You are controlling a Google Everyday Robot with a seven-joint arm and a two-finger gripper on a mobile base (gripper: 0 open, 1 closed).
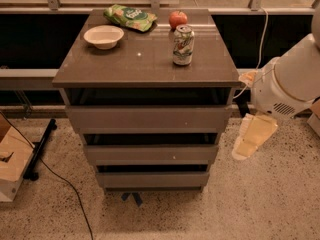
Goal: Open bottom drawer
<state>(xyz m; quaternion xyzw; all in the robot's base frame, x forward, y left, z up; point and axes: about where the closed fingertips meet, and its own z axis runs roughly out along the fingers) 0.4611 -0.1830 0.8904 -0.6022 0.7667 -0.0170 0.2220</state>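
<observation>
The bottom drawer [152, 179] is the lowest and narrowest of three grey-brown flat fronts on a small cabinet, and it sits pushed in. The mid-sized drawer front [150, 154] and the tallest drawer front [147, 118] stack above it. My gripper [243, 151], cream-coloured on a white arm [287, 84], hangs pointing down to the right of the cabinet, about level with the middle drawer. It is apart from the cabinet and touches nothing.
On the cabinet top [145, 59] stand a white bowl [103, 36], a green snack bag [130, 18], a red apple [178, 19] and a drink can [183, 45]. A cardboard box [10, 164] and a black cable [60, 184] lie on the speckled floor at left.
</observation>
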